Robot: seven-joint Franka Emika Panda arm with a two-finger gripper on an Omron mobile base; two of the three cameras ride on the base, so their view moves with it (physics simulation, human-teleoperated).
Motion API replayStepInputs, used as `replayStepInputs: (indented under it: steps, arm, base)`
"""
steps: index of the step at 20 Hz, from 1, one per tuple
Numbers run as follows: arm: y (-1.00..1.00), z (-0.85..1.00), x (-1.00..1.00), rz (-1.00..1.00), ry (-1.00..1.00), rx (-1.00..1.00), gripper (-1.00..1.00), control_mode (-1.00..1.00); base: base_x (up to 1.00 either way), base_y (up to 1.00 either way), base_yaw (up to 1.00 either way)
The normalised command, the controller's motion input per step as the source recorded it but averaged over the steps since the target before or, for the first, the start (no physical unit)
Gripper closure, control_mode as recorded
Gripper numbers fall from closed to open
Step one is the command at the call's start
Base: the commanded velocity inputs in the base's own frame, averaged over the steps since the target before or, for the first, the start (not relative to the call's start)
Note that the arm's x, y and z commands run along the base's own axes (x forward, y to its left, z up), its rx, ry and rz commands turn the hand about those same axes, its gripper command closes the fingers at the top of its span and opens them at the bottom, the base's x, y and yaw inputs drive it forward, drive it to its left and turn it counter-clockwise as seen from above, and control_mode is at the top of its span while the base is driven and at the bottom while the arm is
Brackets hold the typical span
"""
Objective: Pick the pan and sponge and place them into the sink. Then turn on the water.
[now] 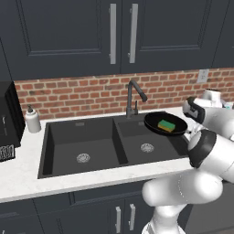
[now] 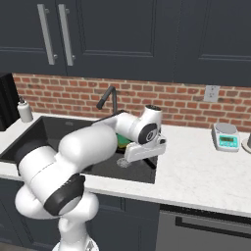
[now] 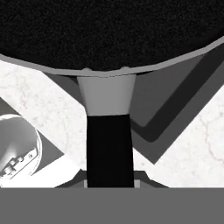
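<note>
Claw [image 3: 109, 177] clenched on pan [image 1: 165, 123] handle; pan aloft over sink [image 1: 64, 151] right basin, toward 2 o'clock, sponge [image 1: 166, 125] riding inside. Still left, seemingly: lowering both in, releasing, turning on faucet [image 1: 133, 96].

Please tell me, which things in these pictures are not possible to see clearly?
- Gripper fingertips: hand view, hidden beside the pan handle.
- Sponge underside: left base view, too small.
- Sink right basin: right base view, hidden by the arm.
- Faucet lever position: too small.
</note>
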Motion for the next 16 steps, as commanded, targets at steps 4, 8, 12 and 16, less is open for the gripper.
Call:
replayStepInputs:
  steps: [4,8,12,16]
  arm:
    - [0.14,-0.41,0.0,0.04,0.0,0.0,1.0,-1.0]
    - [0.12,-0.46,0.09,0.02,0.0,0.0,1.0,-1.0]
    - [0.09,-0.14,0.39,0.0,0.0,0.0,1.0,-1.0]
    - [0.18,-0.03,0.4,0.0,0.0,0.0,1.0,-1.0]
  base:
    - [0.0,0.0,0.0]
    - [0.0,0.0,0.0]
    - [0.0,0.0,0.0]
    - [0.0,0.0,0.0]
